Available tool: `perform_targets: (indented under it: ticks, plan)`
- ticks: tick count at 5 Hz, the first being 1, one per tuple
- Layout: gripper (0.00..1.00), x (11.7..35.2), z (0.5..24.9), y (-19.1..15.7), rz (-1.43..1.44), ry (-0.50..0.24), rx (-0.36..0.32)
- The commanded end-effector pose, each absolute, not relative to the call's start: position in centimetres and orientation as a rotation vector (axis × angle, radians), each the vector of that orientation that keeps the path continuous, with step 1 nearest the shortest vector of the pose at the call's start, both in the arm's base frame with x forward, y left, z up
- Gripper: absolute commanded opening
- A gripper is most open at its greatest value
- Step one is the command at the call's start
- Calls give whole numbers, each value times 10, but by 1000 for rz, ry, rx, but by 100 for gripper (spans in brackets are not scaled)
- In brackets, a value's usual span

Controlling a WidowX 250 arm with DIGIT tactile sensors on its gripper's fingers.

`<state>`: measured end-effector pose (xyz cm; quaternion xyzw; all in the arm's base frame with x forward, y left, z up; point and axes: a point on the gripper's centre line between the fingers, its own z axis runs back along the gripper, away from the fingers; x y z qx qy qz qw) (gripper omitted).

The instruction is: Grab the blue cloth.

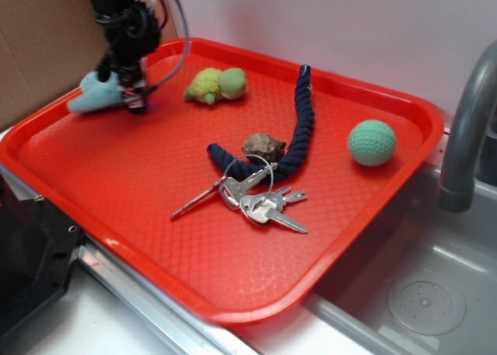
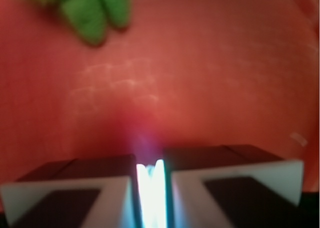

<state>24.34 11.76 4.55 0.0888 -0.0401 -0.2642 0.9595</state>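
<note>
At about ten o'clock on the red tray [image 1: 116,215], close beside its far-left rim, the blue cloth [image 1: 93,93] is clamped in the gripper [image 1: 133,97]. From the wrist view a pale sliver of cloth [image 2: 150,193] is seen pinched between nearly closed jaws. Its long axis runs roughly nine to three, trailing off toward nine o'clock. The green plush toy [image 1: 217,84] lies near at three o'clock; open room is judged to lie upward and toward five o'clock.

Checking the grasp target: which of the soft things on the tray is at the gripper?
The blue cloth, pale teal, at the tray's far-left corner, pinched in the gripper. The green plush toy and navy rope lie apart, untouched.
</note>
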Motion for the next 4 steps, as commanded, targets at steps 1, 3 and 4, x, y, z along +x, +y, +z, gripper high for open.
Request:
perform_targets:
  ticks: [1,3,4]
  plan:
    - [0,233,162,63,-194,-122,188]
    - [0,215,267,15,64,-107,32]
    - [0,203,289,-1,97,-173,-26]
